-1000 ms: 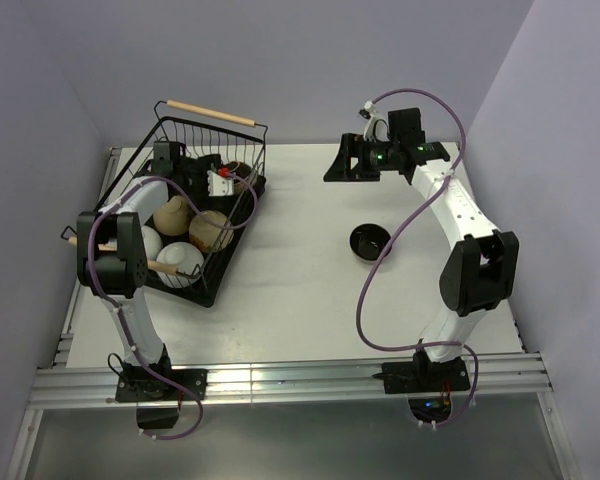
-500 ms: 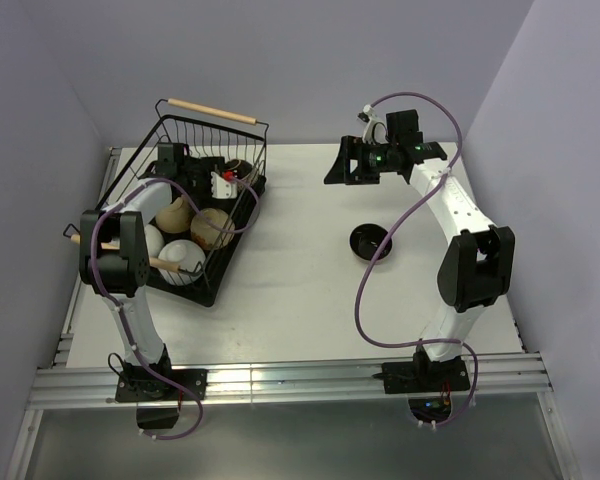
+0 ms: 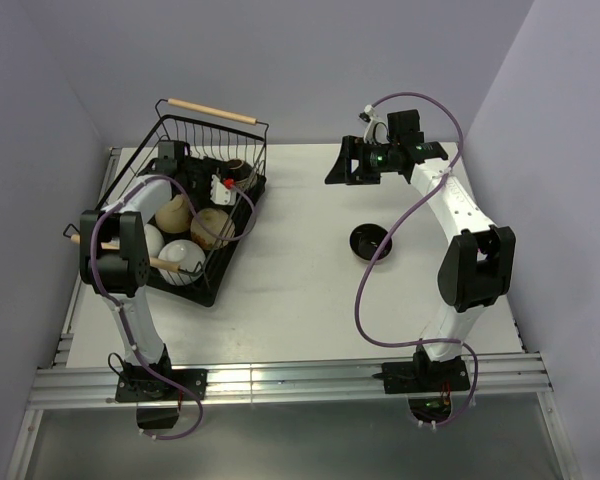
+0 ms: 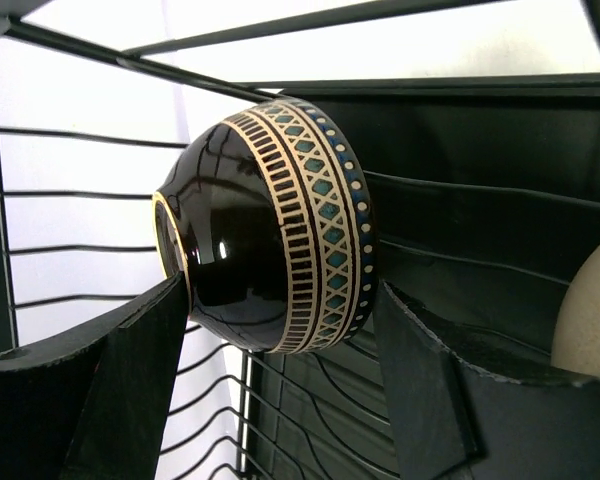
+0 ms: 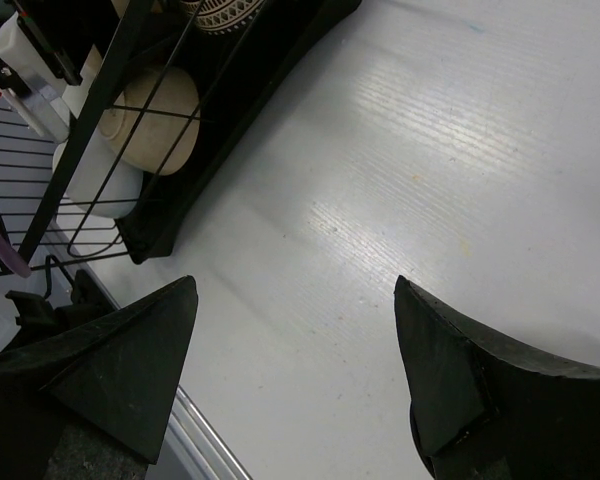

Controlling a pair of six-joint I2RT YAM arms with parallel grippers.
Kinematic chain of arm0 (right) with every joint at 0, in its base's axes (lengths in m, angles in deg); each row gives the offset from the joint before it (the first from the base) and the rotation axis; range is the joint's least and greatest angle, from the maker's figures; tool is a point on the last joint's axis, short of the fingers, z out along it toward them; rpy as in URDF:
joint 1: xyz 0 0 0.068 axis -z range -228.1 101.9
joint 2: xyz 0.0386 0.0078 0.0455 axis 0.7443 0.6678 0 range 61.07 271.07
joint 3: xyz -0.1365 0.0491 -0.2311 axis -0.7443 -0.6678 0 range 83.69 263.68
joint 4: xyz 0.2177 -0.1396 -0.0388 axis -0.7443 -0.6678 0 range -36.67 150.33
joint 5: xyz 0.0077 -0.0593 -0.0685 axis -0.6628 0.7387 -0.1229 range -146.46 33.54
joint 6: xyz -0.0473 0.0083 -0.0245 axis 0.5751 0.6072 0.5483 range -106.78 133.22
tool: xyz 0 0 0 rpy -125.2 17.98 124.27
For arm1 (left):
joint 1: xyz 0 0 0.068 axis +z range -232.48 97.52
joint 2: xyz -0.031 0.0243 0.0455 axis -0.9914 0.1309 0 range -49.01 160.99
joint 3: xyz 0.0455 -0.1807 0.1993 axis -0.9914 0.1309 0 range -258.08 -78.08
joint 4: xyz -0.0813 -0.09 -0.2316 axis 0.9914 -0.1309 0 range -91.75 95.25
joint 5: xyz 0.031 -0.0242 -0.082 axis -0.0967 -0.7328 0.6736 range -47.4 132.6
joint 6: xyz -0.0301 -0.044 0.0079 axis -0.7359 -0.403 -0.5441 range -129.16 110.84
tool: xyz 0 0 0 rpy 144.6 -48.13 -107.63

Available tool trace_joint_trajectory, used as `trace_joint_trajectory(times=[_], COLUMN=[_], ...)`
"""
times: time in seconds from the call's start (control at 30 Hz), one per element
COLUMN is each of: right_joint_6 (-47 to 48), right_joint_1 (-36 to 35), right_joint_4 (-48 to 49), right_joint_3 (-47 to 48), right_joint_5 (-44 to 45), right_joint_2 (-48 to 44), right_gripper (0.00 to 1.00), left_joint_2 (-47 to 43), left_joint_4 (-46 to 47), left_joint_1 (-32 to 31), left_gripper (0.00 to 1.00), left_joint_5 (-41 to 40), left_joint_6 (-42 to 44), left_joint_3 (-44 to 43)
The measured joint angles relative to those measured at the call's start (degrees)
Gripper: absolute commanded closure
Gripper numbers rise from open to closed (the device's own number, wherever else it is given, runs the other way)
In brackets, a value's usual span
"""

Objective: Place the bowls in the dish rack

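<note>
The dish rack point(image 3: 216, 134) stands at the table's left. Two cream-beige bowls point(image 3: 212, 228) and two white bowls point(image 3: 183, 260) lie in it. The brown bowl point(image 3: 240, 172), glossy with a tan patterned band, rests on its side at the rack's far end point(image 4: 270, 240). My left gripper point(image 3: 230, 182) is inside the rack, closed, its fingertips point(image 4: 170, 300) gripping either side of this bowl's lower part. The black bowl point(image 3: 370, 242) sits on the table. My right gripper point(image 3: 338, 165) hovers open and empty beyond it point(image 5: 295, 290).
The rack's wooden handles point(image 3: 210, 110) stick up over its ends. Its wire walls point(image 4: 80, 195) close in around the left gripper. The right wrist view shows the rack's near corner point(image 5: 230, 100) with a cream bowl point(image 5: 160, 120) and the table's edge rail point(image 5: 210, 440).
My left gripper has edged a little toward the rack's far end, with the brown bowl slightly shifted there. The right arm has barely moved.
</note>
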Motion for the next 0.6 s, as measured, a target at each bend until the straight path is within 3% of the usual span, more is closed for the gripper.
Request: trace_joint_trajectory(times=[0.23, 0.37, 0.47, 0.6], right_joint_6=[0.0, 0.0, 0.1, 0.2], right_joint_1=[0.0, 0.0, 0.0, 0.0], right_joint_4=[-0.1, -0.1, -0.2, -0.4], right_joint_3=[0.0, 0.0, 0.0, 0.0], right_joint_5=[-0.4, -0.4, -0.4, -0.4], right_joint_2=[0.0, 0.0, 0.0, 0.0], right_gripper=[0.14, 0.14, 0.13, 0.13], left_joint_2=[0.0, 0.0, 0.0, -0.4], left_joint_4=[-3.6, -5.8, -7.1, -8.2], left_joint_1=[0.1, 0.6, 1.0, 1.4], left_gripper=[0.6, 0.27, 0.08, 0.05], left_joint_5=[-0.5, -0.8, -0.9, -0.1], left_joint_6=[3.2, 5.4, 6.9, 7.6], left_joint_3=[-1.7, -2.5, -2.9, -2.9])
